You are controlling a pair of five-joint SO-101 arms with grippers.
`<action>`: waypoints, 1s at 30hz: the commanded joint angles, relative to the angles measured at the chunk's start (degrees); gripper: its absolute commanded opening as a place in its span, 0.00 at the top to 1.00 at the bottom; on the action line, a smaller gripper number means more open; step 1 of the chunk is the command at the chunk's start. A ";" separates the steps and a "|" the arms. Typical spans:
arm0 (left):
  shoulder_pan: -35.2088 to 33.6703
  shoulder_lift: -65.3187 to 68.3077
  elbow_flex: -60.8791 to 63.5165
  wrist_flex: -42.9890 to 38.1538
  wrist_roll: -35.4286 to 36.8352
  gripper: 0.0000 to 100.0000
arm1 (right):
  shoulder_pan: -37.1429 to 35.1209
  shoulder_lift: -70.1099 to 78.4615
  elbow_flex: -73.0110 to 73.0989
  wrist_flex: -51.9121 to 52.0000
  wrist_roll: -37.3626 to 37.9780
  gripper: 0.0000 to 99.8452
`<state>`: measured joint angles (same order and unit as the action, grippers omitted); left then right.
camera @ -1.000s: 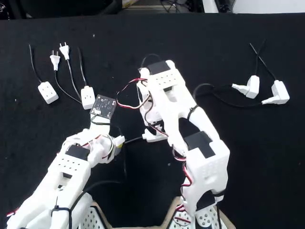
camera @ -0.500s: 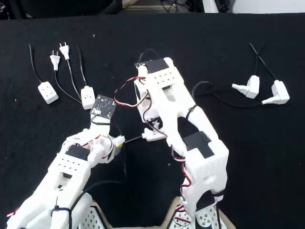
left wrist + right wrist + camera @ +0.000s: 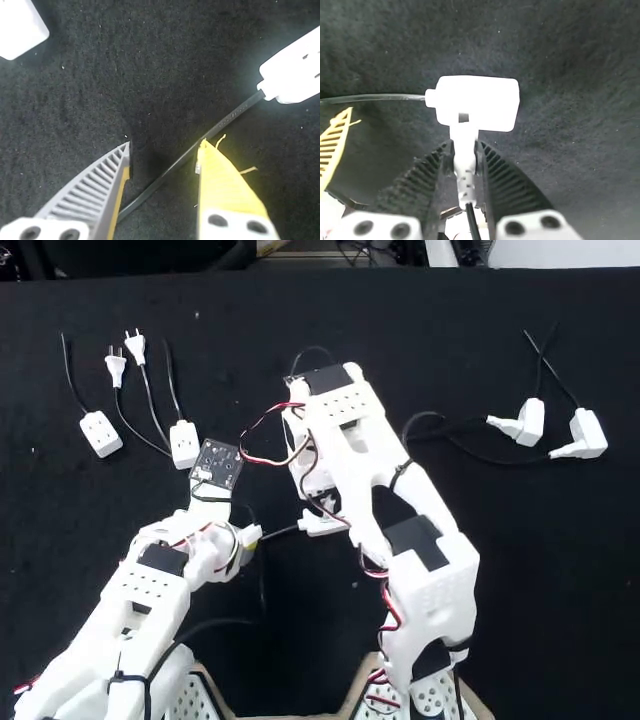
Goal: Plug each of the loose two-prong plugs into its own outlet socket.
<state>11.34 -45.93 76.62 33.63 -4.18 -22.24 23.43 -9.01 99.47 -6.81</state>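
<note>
right gripper (image 3: 465,146) clamped on plug (image 3: 464,172) touching socket (image 3: 477,102), arm crept forward slightly, left gripper (image 3: 165,144) open astride cable (image 3: 235,112)

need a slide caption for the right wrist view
Jaws of the right gripper shut on a white plug, its front end meeting a white outlet socket on black cloth.

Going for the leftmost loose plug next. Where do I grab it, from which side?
Take the leftmost loose plug by its white body, behind the prongs, coming down from above, pinching across its width. It lies flat, prongs toward the far edge, cable trailing toward the near edge, so prongs likely stay free.
</note>
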 commanded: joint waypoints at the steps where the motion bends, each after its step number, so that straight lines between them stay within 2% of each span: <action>1: -0.40 -1.32 -0.22 -0.88 0.00 0.78 | -0.44 -1.36 -0.66 0.88 -0.26 0.99; 9: -0.40 -1.32 -0.22 -0.88 0.00 0.78 | -0.44 6.02 -2.51 0.53 -0.35 0.99; 30: -0.40 -1.32 -0.22 -0.88 0.00 0.78 | -0.44 5.58 -2.86 0.09 -0.35 0.99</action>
<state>11.25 -45.93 76.70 33.63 -4.00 -22.24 29.93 -11.03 99.47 -6.81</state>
